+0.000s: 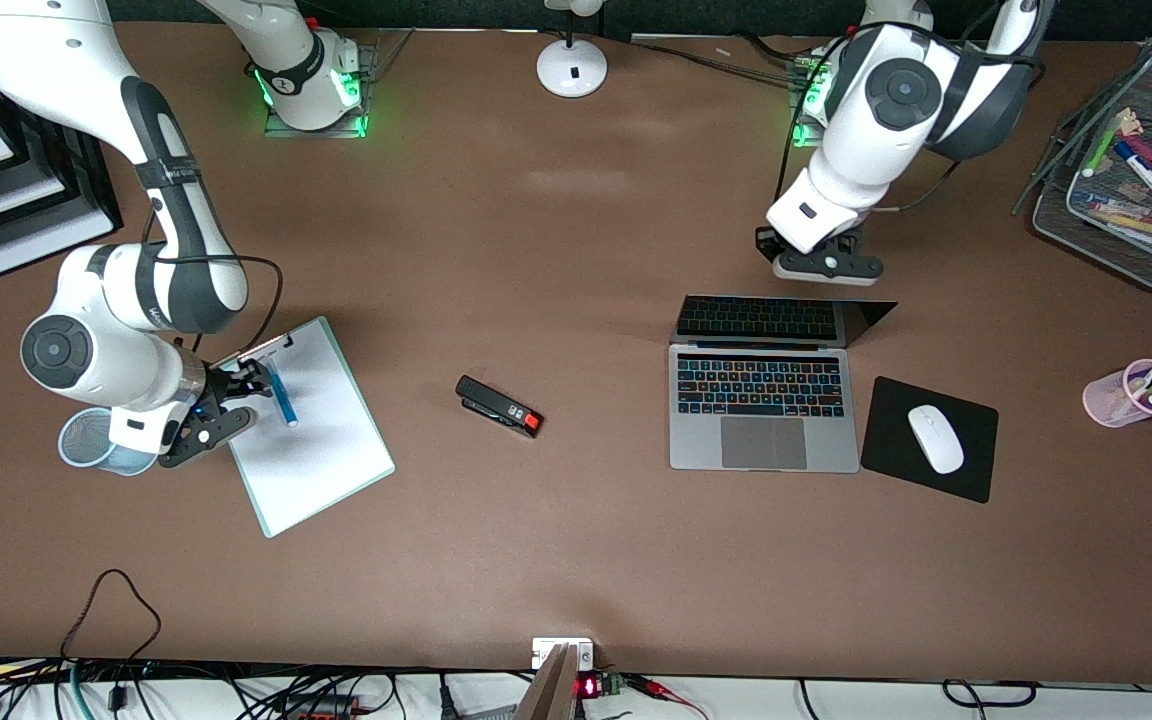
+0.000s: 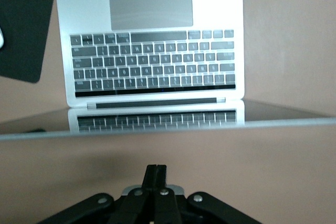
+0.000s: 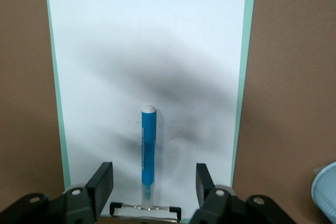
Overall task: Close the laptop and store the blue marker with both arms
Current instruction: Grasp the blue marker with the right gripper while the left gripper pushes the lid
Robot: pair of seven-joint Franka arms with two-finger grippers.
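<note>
The silver-grey laptop [image 1: 764, 410] lies open, its lid [image 1: 786, 320] raised and mirroring the black keyboard. It also shows in the left wrist view [image 2: 152, 51]. My left gripper [image 1: 829, 268] is shut and empty, just past the lid's top edge on the arm-base side; its fingertips [image 2: 156, 174] touch each other. The blue marker [image 1: 283, 395] lies on the white clipboard [image 1: 321, 450], its clear end at the metal clip. My right gripper [image 1: 246, 400] is open and low over the clipboard's clip end. In the right wrist view the marker [image 3: 148, 148] lies between its spread fingers [image 3: 105, 182], untouched.
A light-blue mesh cup [image 1: 86, 440] stands close beside the right gripper. A black stapler [image 1: 499, 406] lies mid-table. A white mouse [image 1: 935, 438] sits on a black pad [image 1: 976, 470] beside the laptop. A pink pen cup [image 1: 1136, 392] and a wire tray of markers [image 1: 1096, 225] stand at the left arm's end.
</note>
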